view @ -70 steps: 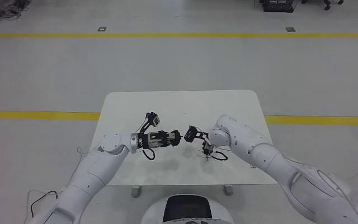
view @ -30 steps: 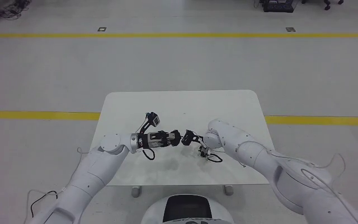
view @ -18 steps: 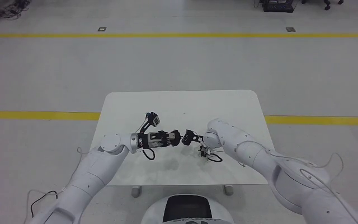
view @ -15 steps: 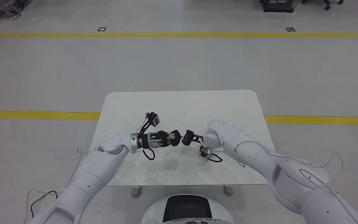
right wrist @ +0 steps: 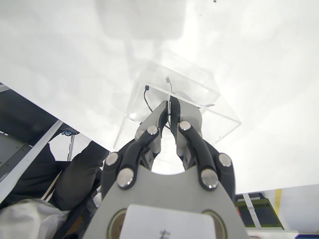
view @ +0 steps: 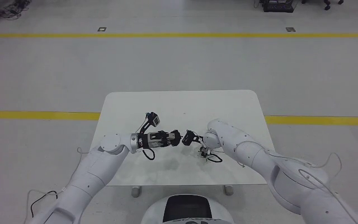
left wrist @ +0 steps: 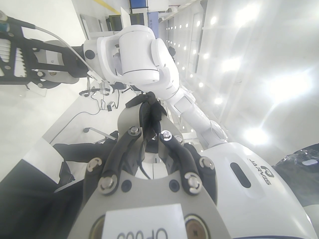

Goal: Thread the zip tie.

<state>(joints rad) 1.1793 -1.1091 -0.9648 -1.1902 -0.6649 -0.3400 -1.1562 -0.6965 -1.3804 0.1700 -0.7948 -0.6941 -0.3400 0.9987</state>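
The zip tie [right wrist: 146, 95] is a thin black strip with a small head, and it curves up from between my right gripper's fingers. My right gripper [right wrist: 169, 104] is shut on it and points down into a clear acrylic box [right wrist: 224, 111] on the white table [view: 168, 106]. From above, the right gripper [view: 204, 152] hangs near the table's front, and a black loop [view: 217, 158] lies beside it. My left gripper [view: 177, 136] is held level above the table, just left of the right wrist. Its fingers [left wrist: 135, 135] are shut on a thin black strip [left wrist: 143, 161].
The right arm [left wrist: 134, 50] stands close in front of the left gripper. Bare white tabletop lies behind both arms. The table's front edge [view: 184, 185] is just below the grippers. Yellow floor lines run past the table.
Since the earliest frame the right arm has swung left, bringing its wrist close to the left gripper. Over the last second it has barely shifted. The left arm has kept still.
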